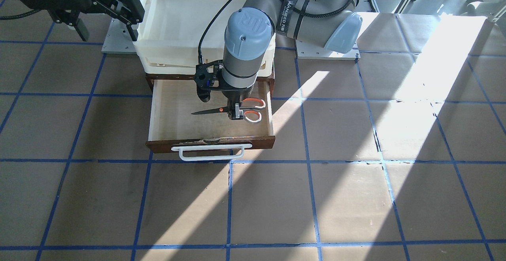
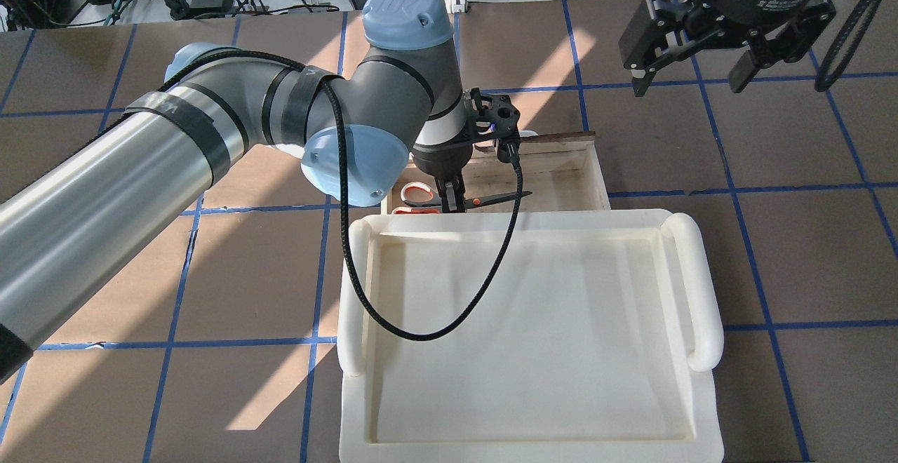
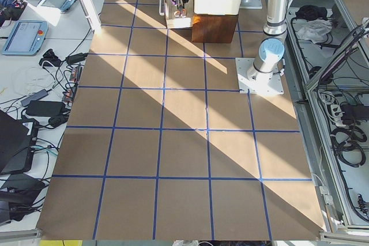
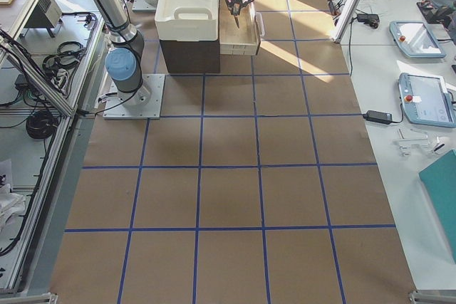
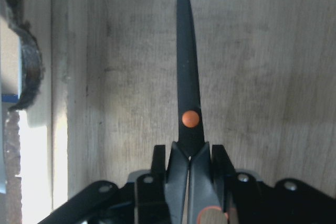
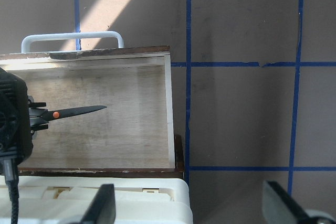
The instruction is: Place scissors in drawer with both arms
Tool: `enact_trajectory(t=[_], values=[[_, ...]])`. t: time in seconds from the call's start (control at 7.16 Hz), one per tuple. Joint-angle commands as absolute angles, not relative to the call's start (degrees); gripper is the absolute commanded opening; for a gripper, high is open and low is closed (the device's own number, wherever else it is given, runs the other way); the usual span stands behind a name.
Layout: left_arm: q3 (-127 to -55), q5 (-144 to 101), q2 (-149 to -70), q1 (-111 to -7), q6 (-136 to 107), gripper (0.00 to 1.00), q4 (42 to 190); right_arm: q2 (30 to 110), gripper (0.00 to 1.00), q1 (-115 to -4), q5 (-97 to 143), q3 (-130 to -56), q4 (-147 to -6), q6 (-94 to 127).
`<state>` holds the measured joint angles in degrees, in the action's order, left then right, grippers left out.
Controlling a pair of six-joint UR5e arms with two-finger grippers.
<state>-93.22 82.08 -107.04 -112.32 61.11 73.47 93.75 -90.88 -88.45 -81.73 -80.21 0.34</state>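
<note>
The scissors (image 1: 207,112), with a dark blade and orange-lined handles, are held in my left gripper (image 1: 236,112), which is shut on them just behind the pivot. They hang level, low inside the open drawer (image 1: 209,142), blade pointing along it. I cannot tell whether they touch the floor. The left wrist view shows the fingers (image 5: 157,163) clamped on the scissors (image 5: 186,77) over pale wood. They also show in the overhead view (image 2: 501,199). My right gripper (image 2: 691,77) is open and empty, raised beside the drawer (image 2: 561,175).
A large white plastic tray (image 2: 526,337) sits on the dark cabinet behind the drawer. The drawer's white bar handle (image 1: 211,153) sticks out toward the operators' side. Brown table surface with blue tape lines lies all around.
</note>
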Motion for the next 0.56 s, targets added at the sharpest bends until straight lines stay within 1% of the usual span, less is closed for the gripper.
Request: enact_trajectory(t=[0.0,0.14,0.28,0.42], values=[[-93.3,81.9,-107.2,-112.3,60.7,0.48,71.8,93.9,1.0,-91.0,-88.4,-82.3,-80.3,0.4],[-93.3,82.0,-107.1,-112.3,60.7,0.72,71.7,93.9,1.0,-90.9,-88.5,-82.3,-80.3,0.4],[-93.2,81.9,-107.1,-112.3,59.0,0.78,71.7,94.0,1.0,-91.0,-88.4,-82.3,-80.3,0.4],[-92.7,82.2,-106.7,-112.3,57.9,0.78,71.7,94.0,1.0,-91.0,-88.4,-82.3,-80.3,0.4]])
